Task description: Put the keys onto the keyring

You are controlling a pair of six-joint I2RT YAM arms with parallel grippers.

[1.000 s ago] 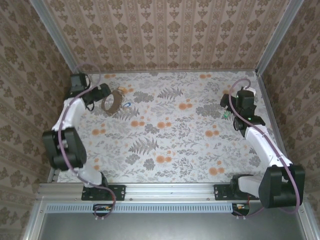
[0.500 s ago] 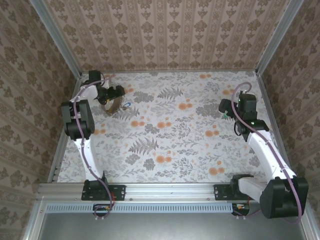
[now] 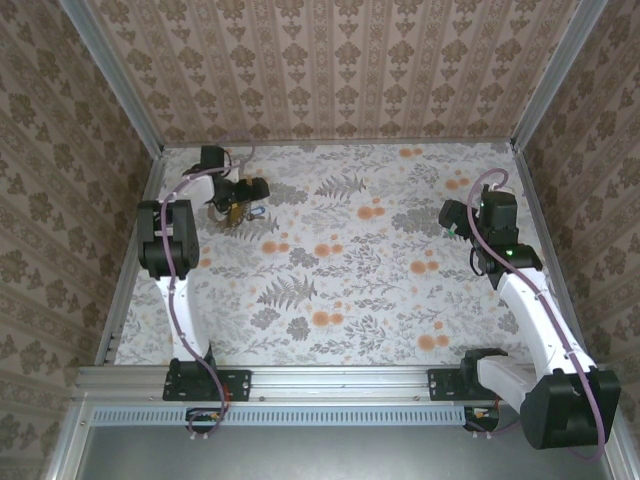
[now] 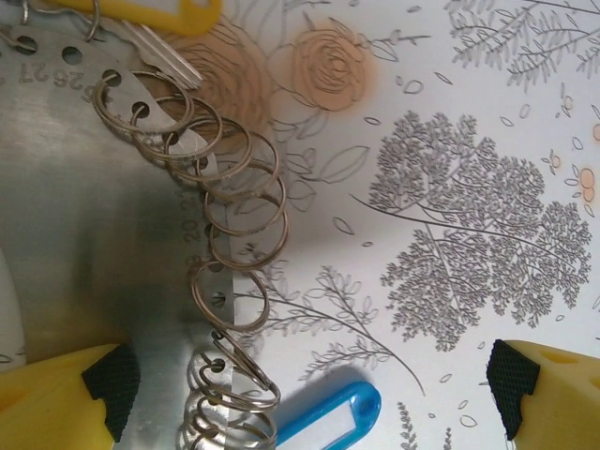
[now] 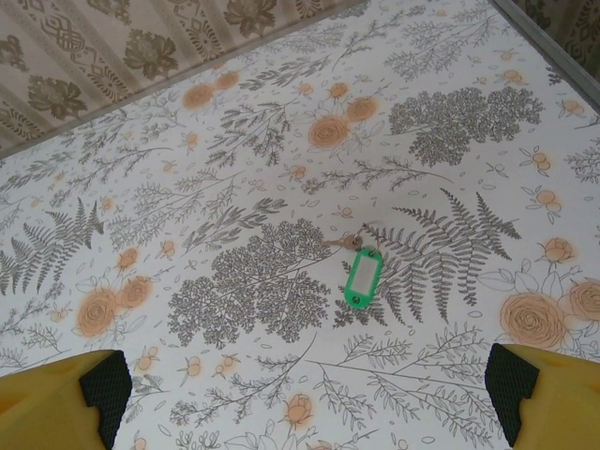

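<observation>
The keyring [image 4: 112, 281] is a thin grey metal band with punched holes and several small split rings [image 4: 246, 234] hooked along its edge. In the top view the keyring [image 3: 228, 211] stands at the back left, just under my left gripper [image 3: 248, 190]. A blue-tagged key [image 4: 328, 418] lies beside the band, between the open jaws of my left gripper [image 4: 305, 386]. A yellow-tagged key [image 4: 169, 13] sits at the band's far end. The green-tagged key [image 5: 361, 275] lies flat on the cloth ahead of my open right gripper [image 5: 300, 398]; from above, this green key [image 3: 452, 229] is at the right.
A flower-patterned cloth [image 3: 340, 270] covers the table, with patterned walls close on three sides. A metal rail [image 3: 330, 385] runs along the near edge by the arm bases. My left arm [image 3: 165, 240] stretches along the left wall.
My left arm has straightened toward the back and its gripper has moved right, over the keyring. My right gripper has shifted slightly near the green key.
</observation>
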